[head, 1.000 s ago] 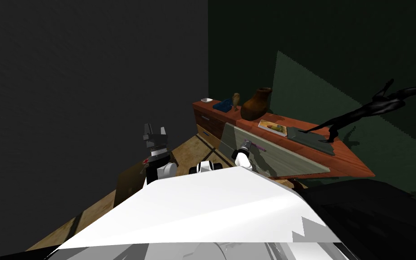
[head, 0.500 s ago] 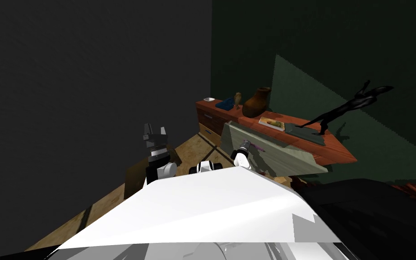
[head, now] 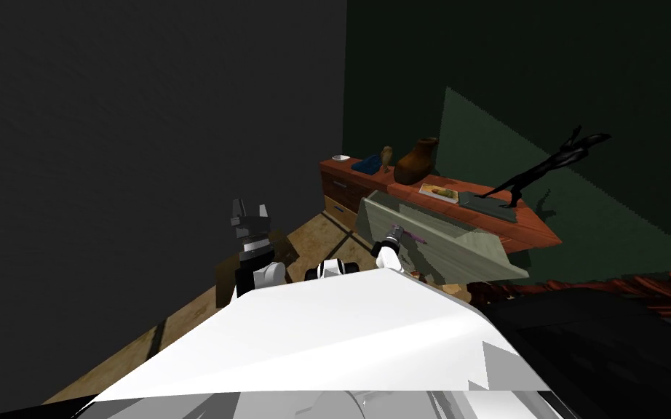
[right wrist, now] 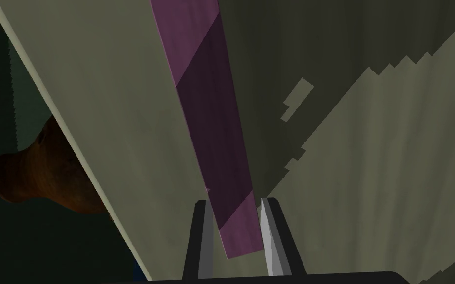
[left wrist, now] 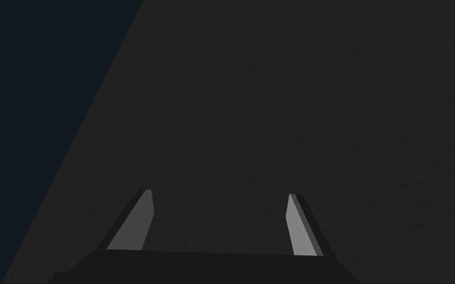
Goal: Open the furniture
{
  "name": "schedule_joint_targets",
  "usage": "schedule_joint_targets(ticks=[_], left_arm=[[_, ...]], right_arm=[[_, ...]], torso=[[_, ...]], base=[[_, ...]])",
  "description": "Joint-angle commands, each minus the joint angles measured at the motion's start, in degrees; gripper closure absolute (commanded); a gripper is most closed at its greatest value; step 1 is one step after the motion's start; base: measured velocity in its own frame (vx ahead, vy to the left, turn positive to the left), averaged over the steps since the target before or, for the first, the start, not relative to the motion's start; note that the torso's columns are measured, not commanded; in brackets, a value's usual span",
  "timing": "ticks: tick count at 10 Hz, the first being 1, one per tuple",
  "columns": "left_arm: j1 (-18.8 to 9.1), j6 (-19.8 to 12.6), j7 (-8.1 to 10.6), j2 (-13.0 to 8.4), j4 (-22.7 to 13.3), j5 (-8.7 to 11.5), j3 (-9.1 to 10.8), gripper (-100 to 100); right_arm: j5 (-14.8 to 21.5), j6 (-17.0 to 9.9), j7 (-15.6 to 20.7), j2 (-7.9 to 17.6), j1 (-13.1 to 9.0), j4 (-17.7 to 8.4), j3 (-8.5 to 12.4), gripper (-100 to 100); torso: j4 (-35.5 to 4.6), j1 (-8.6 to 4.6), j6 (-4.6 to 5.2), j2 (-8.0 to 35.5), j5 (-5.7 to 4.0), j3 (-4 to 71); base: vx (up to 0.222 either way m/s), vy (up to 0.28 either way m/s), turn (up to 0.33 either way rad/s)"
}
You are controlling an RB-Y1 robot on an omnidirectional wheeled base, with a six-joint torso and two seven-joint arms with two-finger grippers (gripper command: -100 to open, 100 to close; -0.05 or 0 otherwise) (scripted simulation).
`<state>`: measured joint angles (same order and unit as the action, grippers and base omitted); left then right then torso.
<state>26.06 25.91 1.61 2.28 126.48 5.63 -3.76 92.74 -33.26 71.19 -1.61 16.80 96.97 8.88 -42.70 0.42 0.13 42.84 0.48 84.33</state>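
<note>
Two arms are raised ahead of me. The right pincer (right wrist: 235, 202) is clamped on the near end of a purple handle (right wrist: 207, 113), one finger pressed to each side of the bar. In the head view that forearm reaches forward and slightly right to the pale grey-green front (head: 443, 251) that bears the handle. The left pincer (head: 249, 206) stands upright at my left, well apart from the furniture. Its fingers (left wrist: 135, 227) are spread wide with nothing between them, facing a dark grey wall (head: 145, 145).

A strip of wooden floor (head: 174, 331) runs free along my left, beside that wall. A low brown box (head: 228, 273) sits on it just beside the left arm. On my right a black bulk (head: 603, 342) lies close, so room is tight there.

The front stands out from the red-brown sideboard (head: 538, 233), with a gap open behind its top edge; it seems to be a drawer, pulled out. Its right corner comes near the black bulk. Two small drawers (head: 335, 198) at the sideboard's left end sit flush.

On top, right to left, stand a black figure (head: 545, 171) on a grey slab (head: 487, 202), a flat yellow-topped tray (head: 439, 192), a brown vase (head: 415, 161), a small brown figurine (head: 386, 156), a blue thing (head: 363, 166) and a white dish (head: 340, 158). Behind rises a dark green wall (head: 545, 65), meeting the grey one at a corner beyond the sideboard's left end.
</note>
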Motion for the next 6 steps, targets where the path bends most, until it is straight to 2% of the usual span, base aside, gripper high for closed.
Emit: schedule_joint_targets(ticks=[1, 2, 5, 6], left_arm=[[0.01, 0.0, 0.0, -0.01, 0.0, 0.0, 0.01, 0], [0.02, 0.0, 0.0, -0.02, 0.0, 0.0, 0.02, 0], [0.03, 0.0, 0.0, -0.02, 0.0, 0.0, 0.02, 0], [0.02, 0.0, 0.0, -0.02, 0.0, 0.0, 0.02, 0]], right_arm=[[-3.5, 0.27, 3.87, -0.21, 0.46, 2.66, -0.44, -100], [-3.5, 0.27, 4.24, -0.21, 0.46, 2.66, -0.44, -100], [-8.74, 0.67, 9.92, -0.53, 1.16, 6.65, -1.1, -100], [-8.74, 0.67, 10.61, -0.53, 1.16, 6.65, -1.1, -100]], torso=[[0.21, -0.37, -0.05, -0.36, -0.26, 0.14], [0.4, -0.73, -0.09, -0.8, -0.46, 0.4], [0.42, -0.4, -0.13, -0.59, -0.47, 0.26], [0.4, -0.35, -0.13, -0.51, -0.46, 0.21]], base=[[0.026, -0.015, -0.064], [0.036, -0.025, -0.011], [0.025, -0.014, -0.053], [0.012, 0.0, -0.021]])
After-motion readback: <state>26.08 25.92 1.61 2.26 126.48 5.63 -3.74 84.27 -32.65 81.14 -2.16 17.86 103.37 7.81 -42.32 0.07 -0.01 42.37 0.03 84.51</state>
